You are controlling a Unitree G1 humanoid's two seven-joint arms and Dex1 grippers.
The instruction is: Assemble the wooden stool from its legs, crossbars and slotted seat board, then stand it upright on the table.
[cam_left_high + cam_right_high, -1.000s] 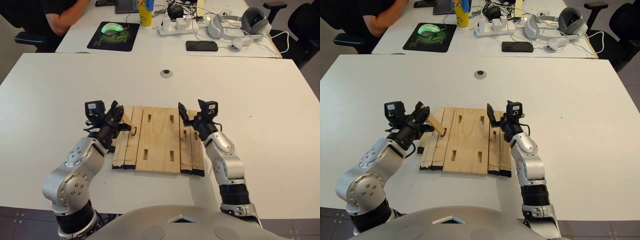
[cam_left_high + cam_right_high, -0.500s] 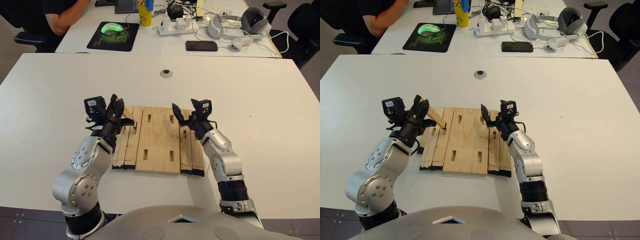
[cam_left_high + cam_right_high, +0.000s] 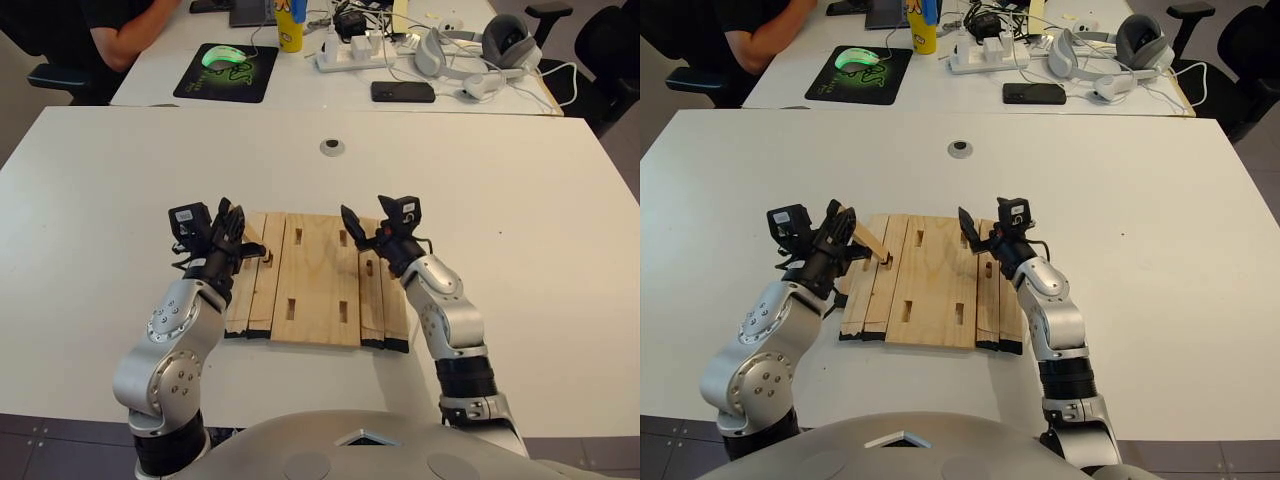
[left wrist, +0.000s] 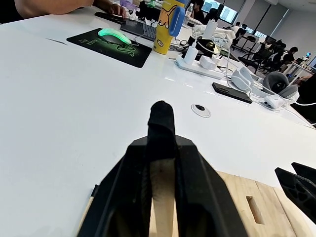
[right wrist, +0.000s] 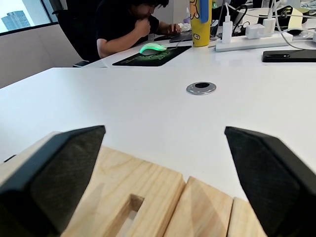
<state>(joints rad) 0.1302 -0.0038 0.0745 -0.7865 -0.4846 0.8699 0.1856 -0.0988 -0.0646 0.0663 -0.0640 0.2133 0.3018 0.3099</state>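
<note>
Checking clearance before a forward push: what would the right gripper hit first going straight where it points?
The open right gripper would likely meet nothing close by, as it points almost level above the table top; depth unclear.

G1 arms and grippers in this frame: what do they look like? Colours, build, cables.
The left arm and right arm are silver-grey metal in rounded segments, with screw-dotted round joint caps and black bands nearest the body. The left gripper and right gripper are black, each with two pointed fingers. Each wrist carries a small black box with a white label.
</note>
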